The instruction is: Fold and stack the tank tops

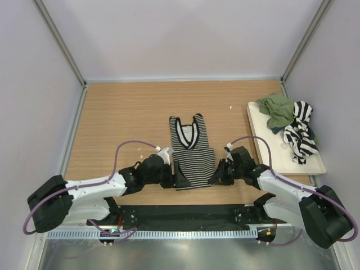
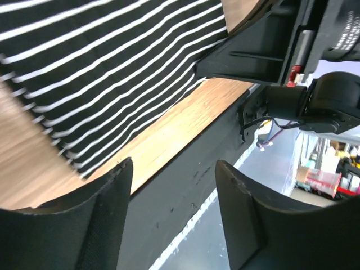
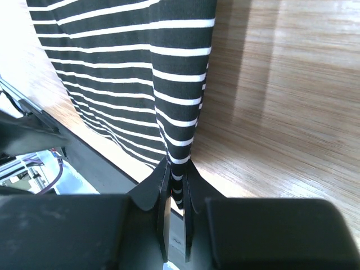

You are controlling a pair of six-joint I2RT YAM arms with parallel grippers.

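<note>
**Laid-out pinstripe top [image 1: 191, 152], right tool [image 3: 177, 169] pinching a hem corner**

So the pinstripe top is spread flat around the middle of the tabletop [image 1: 124, 118]. Its long axis runs 12 to 6 o'clock. Straps and the V-neck point to 12, and the hem is at 6, closest to the arm bases. It looks pretty smooth from above: fine black-and-white lines running across the body, with black trim around the neck and armholes.

Both tools are down at the hem end. The right tool is at the 5 o'clock corner of the top. Its wrist cam shows the jaws clamped tight on the cloth edge, with striped fabric running up out of the pinch. The left tool [image 2: 174, 169] is at the 7 o'clock corner. In its own cam the jaws are spread apart with nothing between them. The striped cloth lies just past the fingertips, with a strip of bare wood and the dark front edge below.

The other two tops are off at about 2 o'clock, well apart from the pinstripe top, bunched up on a cream tray [image 1: 261, 140]. The olive top [image 1: 278, 109] is crumpled at the far end. The wide-stripe top [image 1: 299, 135] is heaped right beside it toward the near end, and the two are touching.
</note>
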